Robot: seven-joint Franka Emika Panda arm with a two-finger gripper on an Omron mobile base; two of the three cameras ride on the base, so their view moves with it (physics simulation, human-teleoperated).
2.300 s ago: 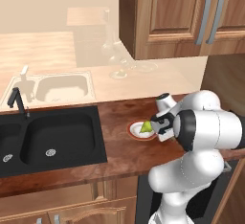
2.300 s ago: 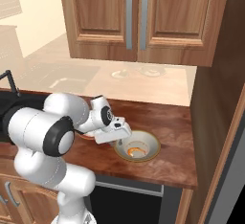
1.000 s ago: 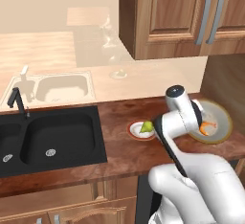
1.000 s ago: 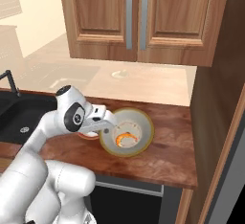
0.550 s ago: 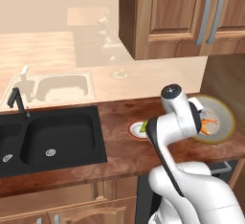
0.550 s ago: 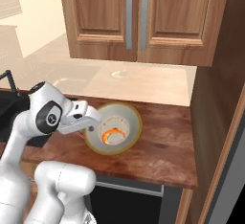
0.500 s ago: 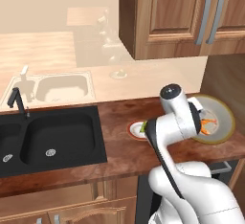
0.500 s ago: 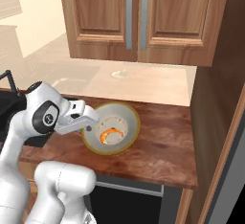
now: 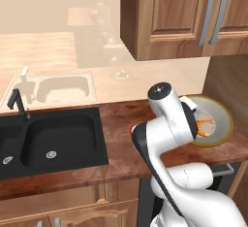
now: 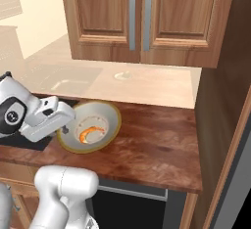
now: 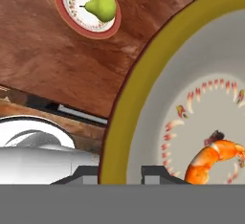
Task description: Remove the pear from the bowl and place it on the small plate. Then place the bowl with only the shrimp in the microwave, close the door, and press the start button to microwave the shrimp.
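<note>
The pincer (image 11: 119, 173) grips the bowl (image 10: 105, 125) by its gold rim, one finger on each side of the rim's edge, and holds it tilted above the counter (image 10: 157, 149). The shrimp (image 11: 213, 163) lies inside, low on the slope. The pear (image 11: 101, 6) rests on the plate (image 11: 64, 8), on the counter well apart from the bowl, so the first part of the task looks done. The step in hand, I judge, is carrying the bowl to the microwave. To do it well, bring the bowl closer to level, since on a tilt the shrimp could slide toward the rim and drop out. A grip on one edge lets a wide bowl swing, so turn slowly. From the right base view the bowl (image 9: 220, 119) hangs well to the left of the right-hand wall; keep its far rim clear of that.
</note>
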